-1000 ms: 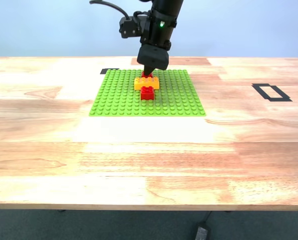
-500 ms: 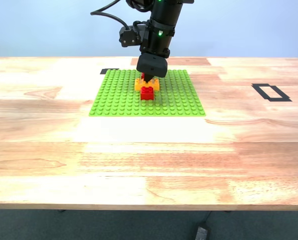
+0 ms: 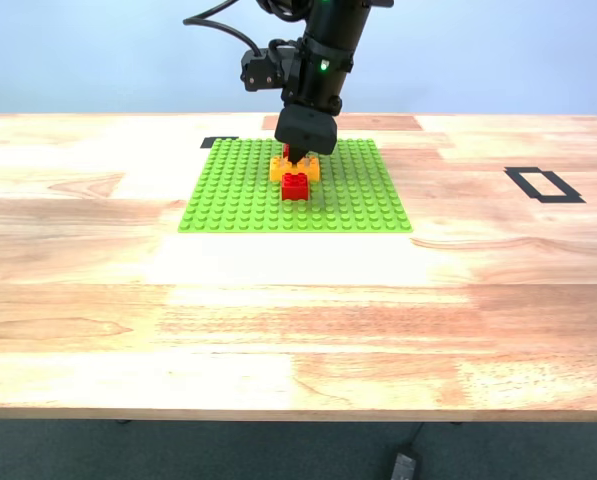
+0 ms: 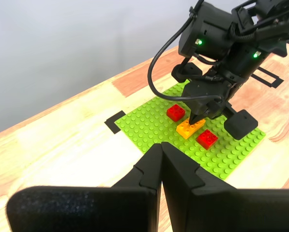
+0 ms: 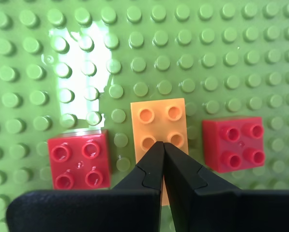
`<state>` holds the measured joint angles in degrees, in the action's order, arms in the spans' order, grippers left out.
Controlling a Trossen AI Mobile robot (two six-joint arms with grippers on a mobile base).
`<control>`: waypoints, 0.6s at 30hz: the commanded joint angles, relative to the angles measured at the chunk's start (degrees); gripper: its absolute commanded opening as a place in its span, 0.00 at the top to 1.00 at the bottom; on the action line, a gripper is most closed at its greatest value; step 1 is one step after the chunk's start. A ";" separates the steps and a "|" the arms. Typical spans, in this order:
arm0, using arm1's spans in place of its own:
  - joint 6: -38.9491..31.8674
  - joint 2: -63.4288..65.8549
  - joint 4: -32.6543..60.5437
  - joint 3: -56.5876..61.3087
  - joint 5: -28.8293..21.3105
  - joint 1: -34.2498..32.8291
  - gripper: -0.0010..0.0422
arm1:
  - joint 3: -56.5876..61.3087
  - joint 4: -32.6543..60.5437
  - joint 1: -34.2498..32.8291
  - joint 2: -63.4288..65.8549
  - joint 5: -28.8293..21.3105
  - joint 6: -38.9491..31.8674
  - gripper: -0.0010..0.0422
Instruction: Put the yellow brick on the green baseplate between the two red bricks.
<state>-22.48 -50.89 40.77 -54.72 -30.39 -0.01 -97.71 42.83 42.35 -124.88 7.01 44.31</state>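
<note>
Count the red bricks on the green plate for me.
2. One red brick sits on one side of the yellow brick, the other red brick on its opposite side; none seem hidden.

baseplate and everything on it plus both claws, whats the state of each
green baseplate: flat on the table
yellow brick: on the baseplate, between the red bricks
first red brick: on the baseplate, apart from the yellow brick
second red brick: on the baseplate, apart from it too
my second claw: shut, tips over the yellow brick
my first claw: shut, empty

The wooden table [image 3: 298, 300] carries the green baseplate [image 3: 238, 195] and black tape marks [image 3: 544, 184].
</note>
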 commanded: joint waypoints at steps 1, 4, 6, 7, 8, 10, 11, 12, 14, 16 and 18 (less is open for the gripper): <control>0.00 0.09 0.00 0.00 0.39 0.00 0.98 | -2.05 -1.55 -0.24 3.50 -0.02 0.00 0.98; -0.02 0.11 -0.04 0.00 0.42 0.00 0.98 | -3.45 -1.60 -1.01 6.64 -0.24 -0.44 0.98; -0.02 0.11 -0.09 0.00 0.42 0.00 0.98 | -3.80 -1.33 -2.05 8.98 -1.46 -0.70 0.98; -0.02 0.11 -0.20 0.00 0.39 0.00 0.98 | -3.67 -1.20 -2.54 10.49 -2.32 -0.81 0.98; -0.02 0.20 -0.37 0.00 0.42 0.00 0.98 | -3.19 -1.44 -3.19 11.87 -3.04 -0.94 0.98; -0.02 0.31 -0.90 0.00 0.39 0.00 0.98 | -1.99 -1.38 -4.72 15.58 -3.10 -1.01 0.98; -0.02 0.35 -1.11 0.00 0.42 0.00 0.98 | -1.25 -1.57 -5.57 17.44 -3.08 -1.79 0.98; -0.02 0.39 -1.55 0.00 0.50 0.02 0.98 | -0.59 -1.60 -6.69 19.39 -3.19 -2.80 0.98; 0.00 0.33 -2.56 -0.02 1.84 0.02 0.98 | 1.38 -2.10 -8.98 23.87 -3.10 -4.94 0.98; 0.04 0.35 -3.85 0.02 5.44 0.02 0.98 | 4.33 -3.41 -11.39 28.63 -2.95 -6.84 0.98; 0.22 0.35 -5.35 0.09 9.92 0.02 0.98 | 8.48 -6.10 -13.60 33.99 -2.95 -10.43 0.98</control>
<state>-22.46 -50.50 36.18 -54.68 -22.70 -0.01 -91.44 38.54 29.82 -94.06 4.10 36.01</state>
